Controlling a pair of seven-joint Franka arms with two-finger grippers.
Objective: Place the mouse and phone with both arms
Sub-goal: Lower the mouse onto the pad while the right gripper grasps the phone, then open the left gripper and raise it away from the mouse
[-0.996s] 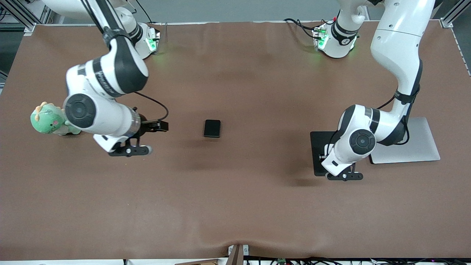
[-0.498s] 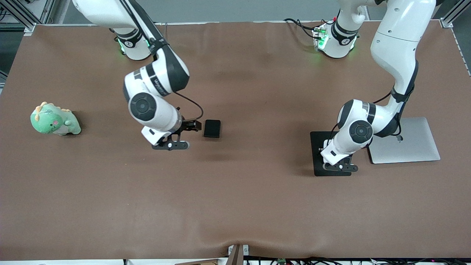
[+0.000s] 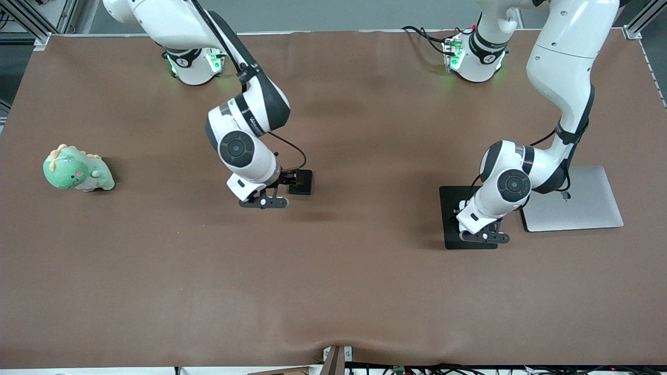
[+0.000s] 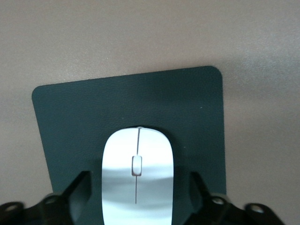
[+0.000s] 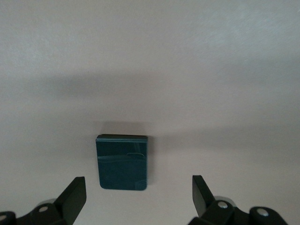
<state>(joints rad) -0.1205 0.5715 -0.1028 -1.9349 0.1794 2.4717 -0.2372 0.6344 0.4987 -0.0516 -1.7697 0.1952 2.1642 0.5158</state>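
A: Starting at the right arm's end of the brown counter (image 3: 333,271), a green plush dinosaur toy (image 3: 77,170) sits alone, well apart from everything. What is the right tool (image 5: 139,199) doing?

B: It hangs over the small glossy black rounded-corner phone (image 3: 303,181), which lies flat on the counter near the middle. The right wrist view shows the fingers (image 5: 75,194) spread wide, one on each side of the phone and touching nothing.

A: And toward the left arm's end?

B: The left tool (image 4: 136,197) is low over the flat black mat (image 3: 452,216), which lies just beside a silver slab (image 3: 591,200). Its fingers (image 4: 79,192) stand apart on either side of the small white oval mouse (image 4: 137,176), which rests on the mat; no contact is visible.

A: What could go wrong?

B: The phone is thin and glossy, so fingers closing too high would likely slip off it or push it along the counter. The mouse is rounded; an off-centre squeeze could pop it out sideways or drag the mat.
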